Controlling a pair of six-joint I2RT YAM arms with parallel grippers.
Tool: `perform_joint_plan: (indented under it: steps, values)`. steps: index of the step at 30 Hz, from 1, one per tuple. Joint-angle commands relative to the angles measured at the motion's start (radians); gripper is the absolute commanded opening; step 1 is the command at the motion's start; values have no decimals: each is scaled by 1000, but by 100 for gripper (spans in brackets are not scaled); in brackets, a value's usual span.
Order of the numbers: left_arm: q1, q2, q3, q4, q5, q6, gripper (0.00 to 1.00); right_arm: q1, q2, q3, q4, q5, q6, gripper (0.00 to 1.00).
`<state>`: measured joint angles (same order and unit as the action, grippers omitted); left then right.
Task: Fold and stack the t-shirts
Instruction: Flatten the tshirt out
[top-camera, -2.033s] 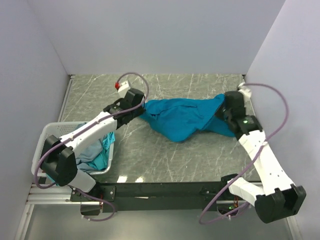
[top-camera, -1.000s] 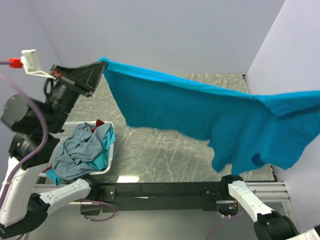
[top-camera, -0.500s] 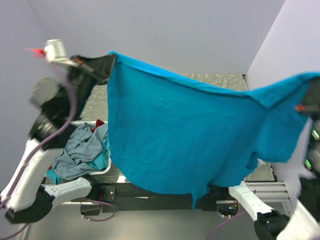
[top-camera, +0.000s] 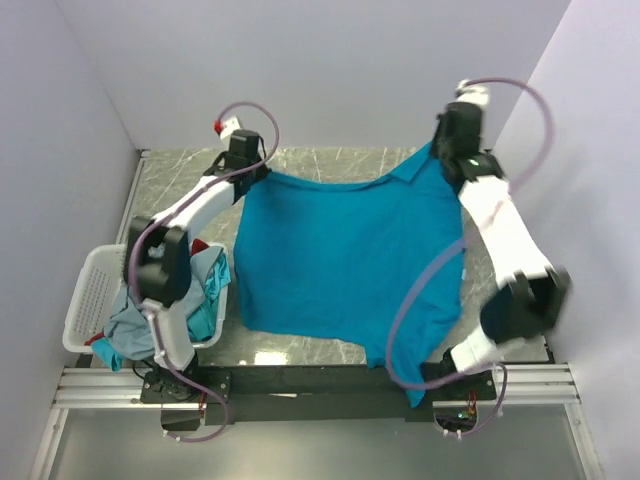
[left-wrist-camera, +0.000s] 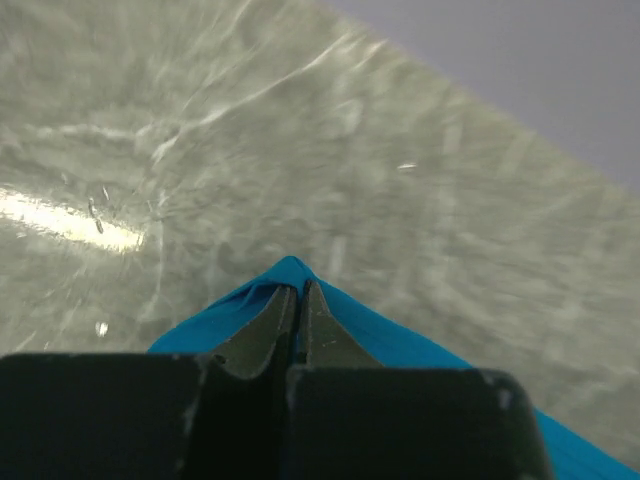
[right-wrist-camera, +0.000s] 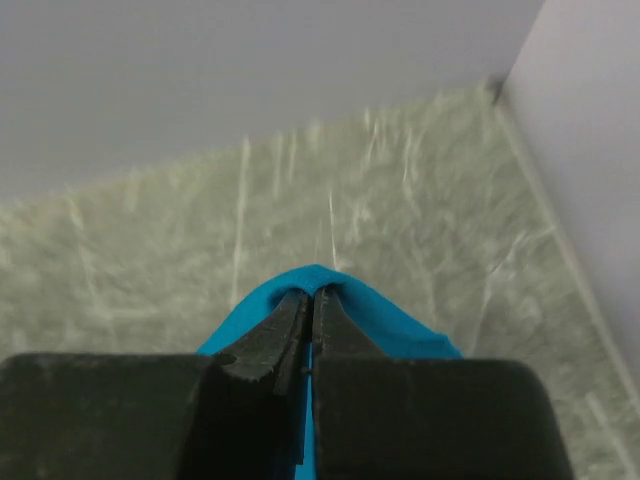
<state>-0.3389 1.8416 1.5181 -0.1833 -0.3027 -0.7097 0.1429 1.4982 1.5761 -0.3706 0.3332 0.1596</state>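
Left gripper (left-wrist-camera: 298, 295) and right gripper (right-wrist-camera: 312, 300) each pinch a far corner of the teal-blue t-shirt (top-camera: 340, 260), jaws closed tight on cloth. That keeps it stretched out just right of the basket (top-camera: 90, 290), its far edge up in the air, not yet laid flat for folding. Other shirts (top-camera: 180, 295) wait inside the basket.

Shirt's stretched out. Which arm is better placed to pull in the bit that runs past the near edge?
Right, probably. The teal-blue t-shirt overruns the near edge on its right side, beside the right arm. The left gripper pinches the far left corner, across the shirt. The right gripper, shut on the other far corner, must release first.
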Motion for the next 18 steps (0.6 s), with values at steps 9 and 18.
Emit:
perform_joint_plan:
  steps: [9,18]
  values:
    - [126,413,293,176,250,-28,1,-19,693,485,-100,-154,126,0]
    - [158,401,259,176,310,-28,1,-17,619,372,-67,-197,147,0]
